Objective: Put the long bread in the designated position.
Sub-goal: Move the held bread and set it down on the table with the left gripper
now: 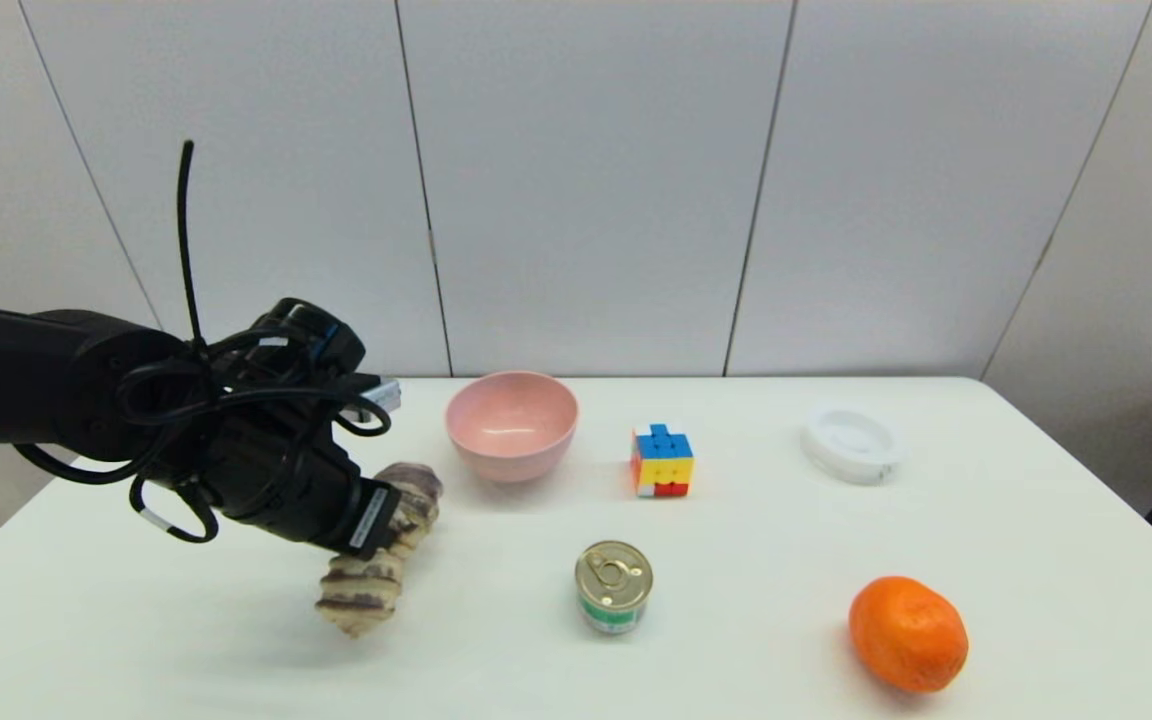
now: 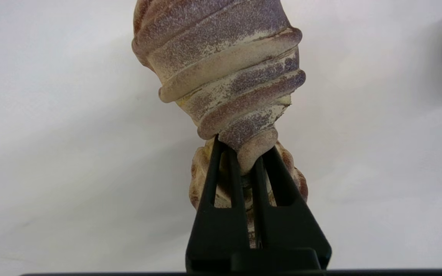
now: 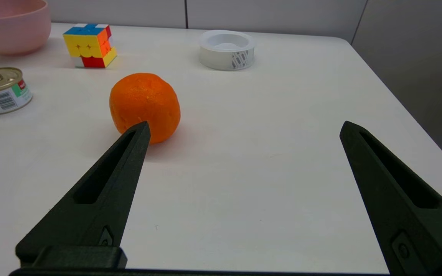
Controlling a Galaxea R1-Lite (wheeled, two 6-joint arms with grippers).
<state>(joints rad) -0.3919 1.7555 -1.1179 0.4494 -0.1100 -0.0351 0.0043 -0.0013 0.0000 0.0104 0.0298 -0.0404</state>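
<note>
The long bread [image 1: 368,590], a ridged loaf striped brown and cream, is at the table's left, just left of the pink bowl [image 1: 511,422]. My left gripper [image 1: 383,540] reaches in from the left and is shut on its middle. In the left wrist view the two black fingers [image 2: 215,172] pinch the long bread [image 2: 225,65] across a ridge, squeezing it narrow there. The loaf tilts, its near end lower, with a soft shadow on the table beneath. My right gripper [image 3: 244,128] hangs open and empty over the table's right side, out of the head view.
A colour cube [image 1: 663,460] sits right of the bowl and a white tape ring [image 1: 848,443] farther right. A small tin can [image 1: 614,585] stands at front centre. An orange [image 1: 907,632] lies at front right, just beyond my right gripper's finger [image 3: 106,191].
</note>
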